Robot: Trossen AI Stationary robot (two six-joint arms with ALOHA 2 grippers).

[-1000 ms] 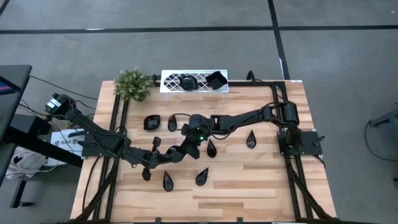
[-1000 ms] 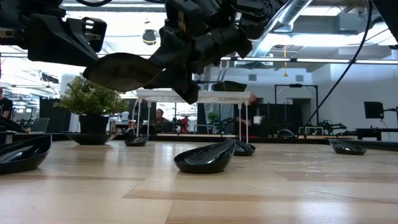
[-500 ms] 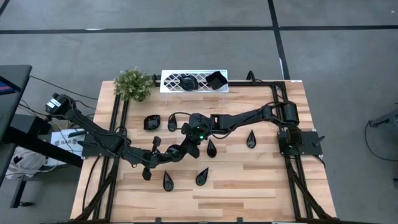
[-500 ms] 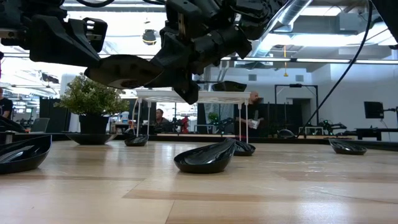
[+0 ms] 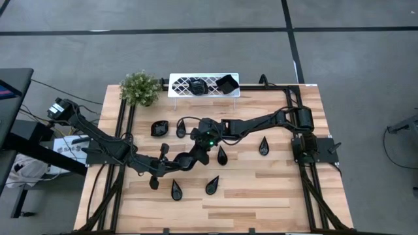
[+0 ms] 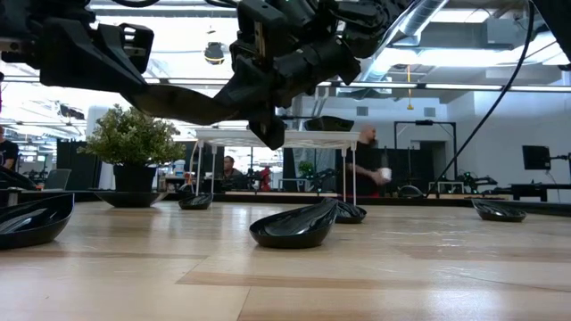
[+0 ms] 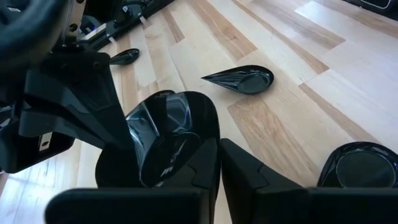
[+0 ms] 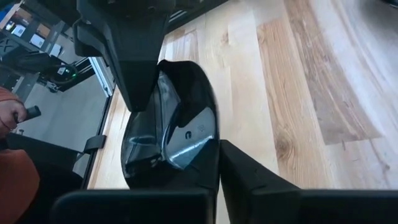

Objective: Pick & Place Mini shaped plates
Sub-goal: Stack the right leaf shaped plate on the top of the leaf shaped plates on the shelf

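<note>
Mid-air handover over the table's middle. My right gripper (image 5: 198, 145) is clamped on the broad black plate (image 8: 171, 127); my left gripper (image 5: 174, 168) pinches its other edge, barely easing. Judgement: release left fully before lifting toward the white tray (image 5: 204, 85).

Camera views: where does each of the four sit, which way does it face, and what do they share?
High view: overhead, straight down on the wooden table; both arms meet mid-table.
Low view: table height, facing the room; glossy black teardrop plates rest in front, arms overhead.
Left wrist view: past the left pincer, with a black plate at its fingers.
Right wrist view: past the right pincer, shut on that plate.
Shared: both wrist views show one plate between the two pincers, a handover.
</note>
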